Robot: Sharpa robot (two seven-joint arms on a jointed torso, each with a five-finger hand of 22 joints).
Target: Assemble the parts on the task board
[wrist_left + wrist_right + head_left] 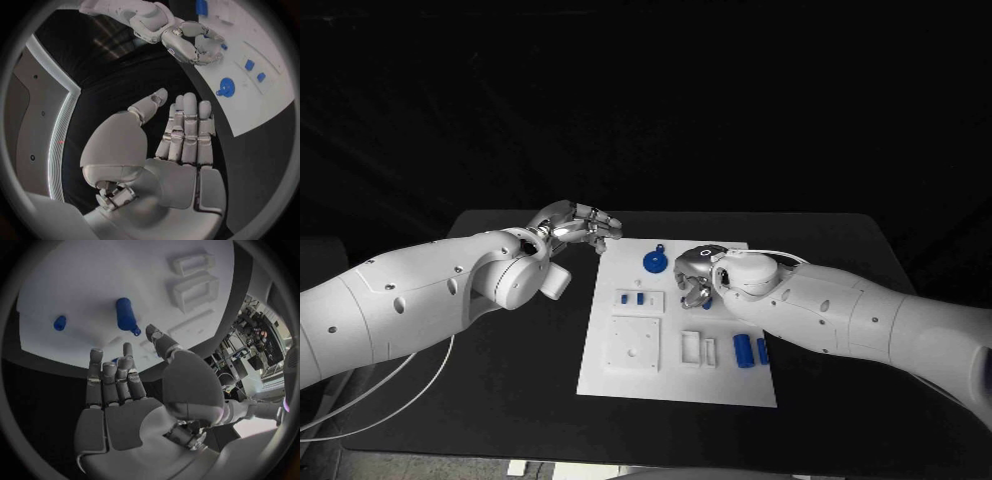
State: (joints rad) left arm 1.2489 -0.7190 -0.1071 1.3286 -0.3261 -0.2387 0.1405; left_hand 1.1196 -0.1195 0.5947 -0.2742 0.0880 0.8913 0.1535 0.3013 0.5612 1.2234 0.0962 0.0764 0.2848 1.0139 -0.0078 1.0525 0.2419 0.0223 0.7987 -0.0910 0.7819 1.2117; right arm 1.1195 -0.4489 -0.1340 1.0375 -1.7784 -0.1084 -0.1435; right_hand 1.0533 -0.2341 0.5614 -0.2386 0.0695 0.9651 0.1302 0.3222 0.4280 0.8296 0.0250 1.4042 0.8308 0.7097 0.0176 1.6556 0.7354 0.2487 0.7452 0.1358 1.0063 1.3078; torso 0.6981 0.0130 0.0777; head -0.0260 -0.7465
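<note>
Midway across the black table (516, 380) lies the white rectangular task board (678, 380). On it: a round blue knob-like part (655, 261) near the far edge, two small blue square parts (633, 298) in a recess near its left edge, two blue cylindrical parts (751, 350) toward the near right corner. Left hand (574, 226) hovers off the board's far left corner, fingers straight and apart, holding nothing. Right hand (695, 278) hangs over the board's middle, fingers loosely spread, nothing in them.
</note>
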